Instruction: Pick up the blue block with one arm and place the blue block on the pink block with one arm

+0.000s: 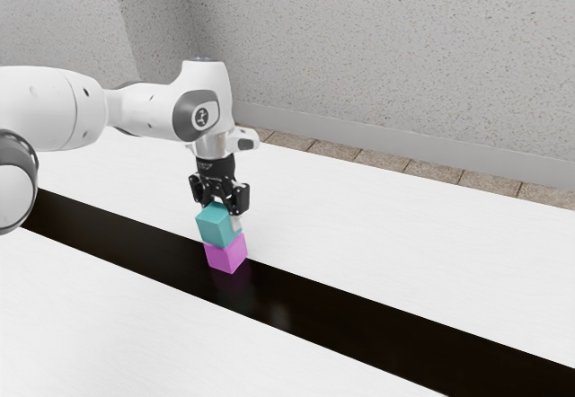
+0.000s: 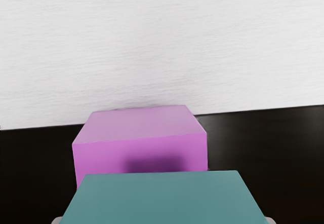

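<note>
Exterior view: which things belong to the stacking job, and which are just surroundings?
Job: teal-blue cube, held in the black two-finger gripper; pink cube beneath it.
Surroundings: white table; its glossy black strip, where the pink cube sits; grey wall; brown tiled floor.
</note>
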`<control>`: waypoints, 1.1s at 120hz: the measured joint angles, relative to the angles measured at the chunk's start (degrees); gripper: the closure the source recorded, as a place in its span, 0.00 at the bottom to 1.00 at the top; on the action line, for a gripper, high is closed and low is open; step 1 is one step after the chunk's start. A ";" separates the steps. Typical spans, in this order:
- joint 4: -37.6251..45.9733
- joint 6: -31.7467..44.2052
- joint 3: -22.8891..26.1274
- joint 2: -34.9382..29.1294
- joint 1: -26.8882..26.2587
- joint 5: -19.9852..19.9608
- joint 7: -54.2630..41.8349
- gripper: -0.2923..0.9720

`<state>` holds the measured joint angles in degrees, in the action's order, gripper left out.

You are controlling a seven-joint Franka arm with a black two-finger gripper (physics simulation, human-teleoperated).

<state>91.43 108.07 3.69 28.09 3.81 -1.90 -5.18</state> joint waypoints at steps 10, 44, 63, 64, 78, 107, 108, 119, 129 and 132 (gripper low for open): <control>0.00 -0.03 -0.06 0.00 0.04 0.00 -0.35 0.46; -0.97 -0.05 0.00 0.56 0.73 -0.03 -1.20 0.46; -1.13 -0.03 0.04 0.84 0.74 0.00 -1.52 0.46; -1.14 -0.03 0.05 0.85 0.73 0.00 -1.54 0.46; -1.16 -0.02 0.08 0.87 0.66 -0.01 -1.75 0.45; -1.18 -0.06 0.03 0.68 0.65 -0.16 -2.66 0.32; -1.17 -0.06 0.03 0.61 0.65 -0.16 -2.69 0.32; -0.88 -0.69 0.05 -3.38 0.10 -0.21 -2.92 0.30; 1.14 -1.80 0.84 -9.64 0.19 -1.78 -3.11 0.28; 2.02 -2.14 0.85 -12.24 0.41 -2.51 -3.17 0.28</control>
<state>93.46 105.93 4.55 15.85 4.22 -4.40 -8.35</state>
